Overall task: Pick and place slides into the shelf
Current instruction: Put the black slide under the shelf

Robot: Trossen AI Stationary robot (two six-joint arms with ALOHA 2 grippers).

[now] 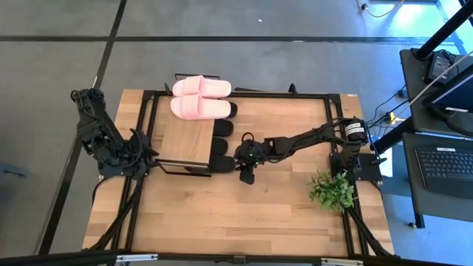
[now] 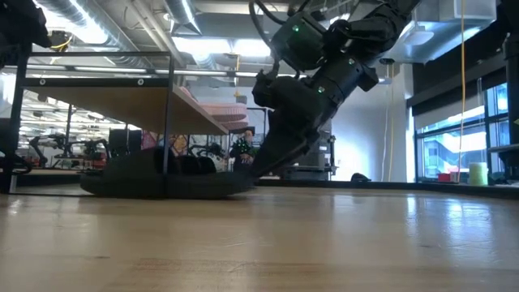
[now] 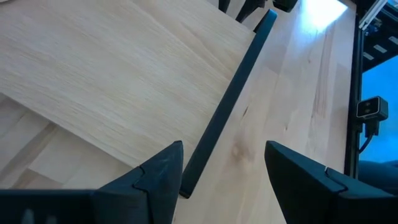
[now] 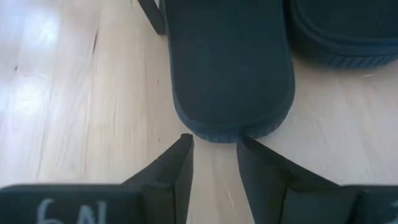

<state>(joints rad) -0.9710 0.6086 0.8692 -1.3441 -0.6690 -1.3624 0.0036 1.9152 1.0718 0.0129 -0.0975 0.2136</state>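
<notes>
1. High view: shelf (image 1: 181,140) is the landmark; pink pair (image 1: 199,97) rests at its far end on top, black slides (image 1: 222,148) poke out from under the side facing the right arm.
2. Right gripper (image 1: 246,168) sits just beside the nearest black slide (image 4: 230,68). Its fingers are parted, tips at the heel rim, gripping nothing; prob. placed to nudge the slide deeper under the board.
3. Left gripper (image 3: 221,171) hangs over the shelf's opposite edge, fingers apart and empty, waiting.
4. Hidden: most of each black slide lies beneath the board, so exact count unclear. Low view shows black slides under the board.
</notes>
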